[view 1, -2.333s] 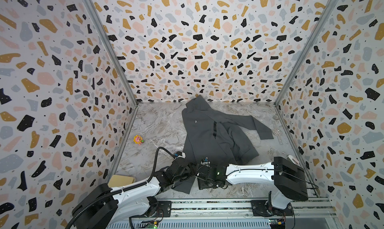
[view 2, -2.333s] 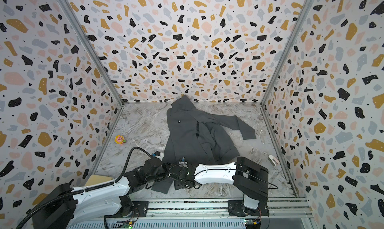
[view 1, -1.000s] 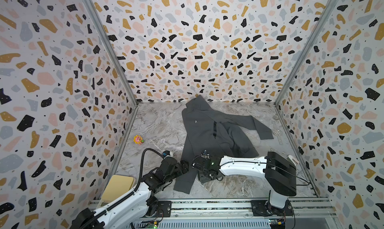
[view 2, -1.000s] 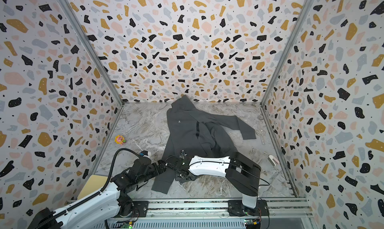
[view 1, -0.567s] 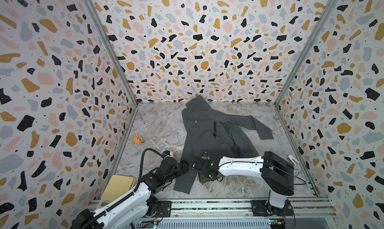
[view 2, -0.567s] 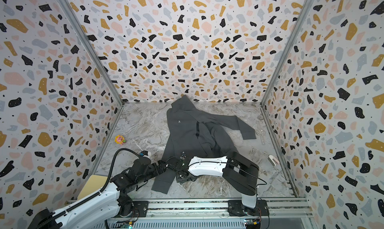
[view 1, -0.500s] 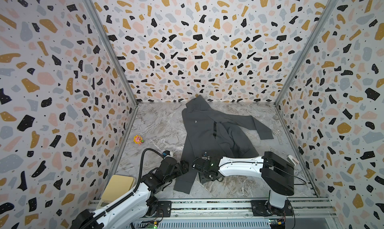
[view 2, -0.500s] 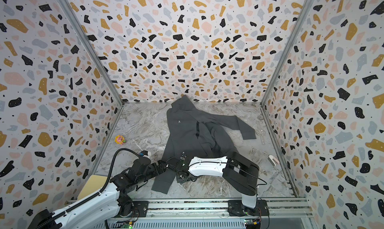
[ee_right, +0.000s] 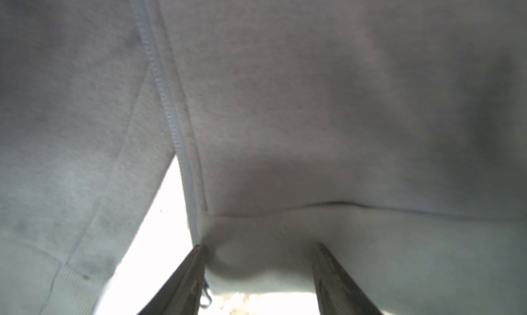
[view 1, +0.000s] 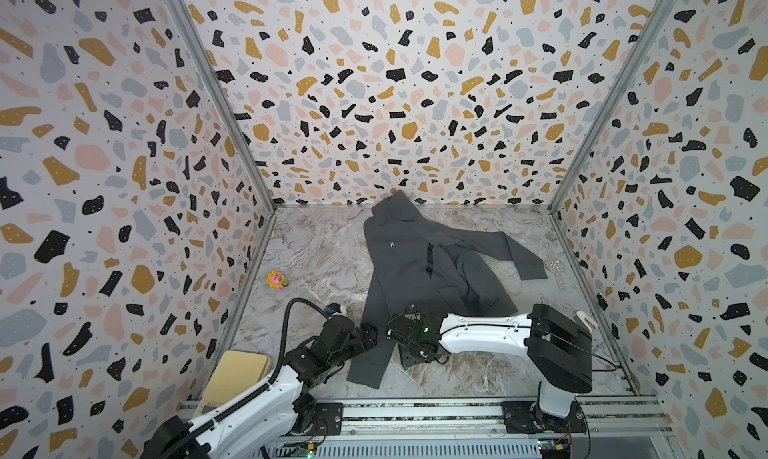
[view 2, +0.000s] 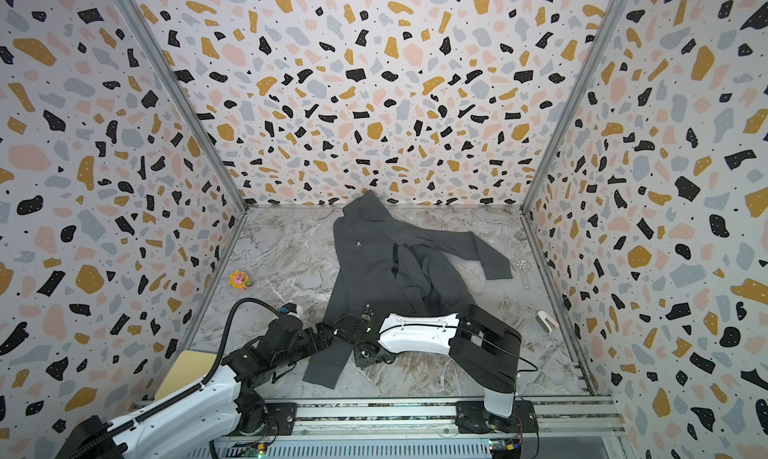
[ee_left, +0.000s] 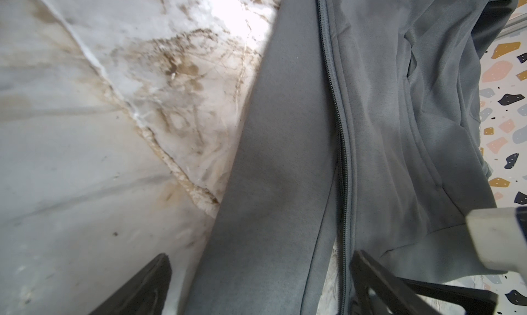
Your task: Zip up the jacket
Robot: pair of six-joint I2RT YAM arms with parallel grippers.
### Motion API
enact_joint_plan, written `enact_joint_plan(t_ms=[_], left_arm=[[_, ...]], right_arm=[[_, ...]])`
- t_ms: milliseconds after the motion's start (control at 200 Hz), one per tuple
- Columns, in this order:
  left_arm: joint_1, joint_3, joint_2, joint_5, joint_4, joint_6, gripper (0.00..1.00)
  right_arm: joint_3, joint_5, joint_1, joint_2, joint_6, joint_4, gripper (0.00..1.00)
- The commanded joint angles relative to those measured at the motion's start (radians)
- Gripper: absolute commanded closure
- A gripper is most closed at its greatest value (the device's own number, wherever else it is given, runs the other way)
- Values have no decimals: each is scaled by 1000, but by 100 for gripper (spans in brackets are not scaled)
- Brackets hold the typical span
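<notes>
Charcoal and limp, the jacket (view 1: 415,265) is being shown in both top views, spread from the table's (view 1: 316,249) back edge frontward. Left wrist view: the left gripper (ee_left: 259,259) is being held wide over the zipper (ee_left: 342,145). Right wrist view: the right gripper (ee_right: 258,245), half-open, is being set astride the hem (ee_right: 285,228), judged the firmest hold.

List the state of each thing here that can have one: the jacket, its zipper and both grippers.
dark charcoal-grey soft fabric jacket: lying spread on the marble table
front zipper: undone at the hem, panels parted there
left gripper: open, fingers either side of a sleeve
right gripper: open, jaws astride the hem corner by the zipper end
</notes>
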Motion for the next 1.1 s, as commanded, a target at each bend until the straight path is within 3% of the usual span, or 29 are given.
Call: enact_joint_plan(t_ms=[0, 626, 876, 976, 1096], left_arm=[[5, -8, -7, 3, 12, -6, 0], [5, -19, -23, 2, 9, -17, 0], [5, -15, -36, -17, -23, -13, 0], [5, -15, -51, -28, -25, -24, 0], [5, -10, -61, -25, -9, -38, 0]], right_arm=[[29, 10, 1, -49, -12, -81, 38], [-39, -71, 2, 81, -43, 42, 40], [-70, -39, 7, 77, -42, 45, 70], [-58, -4, 6, 24, -88, 49, 90], [-48, 6, 2, -42, -158, 63, 100]])
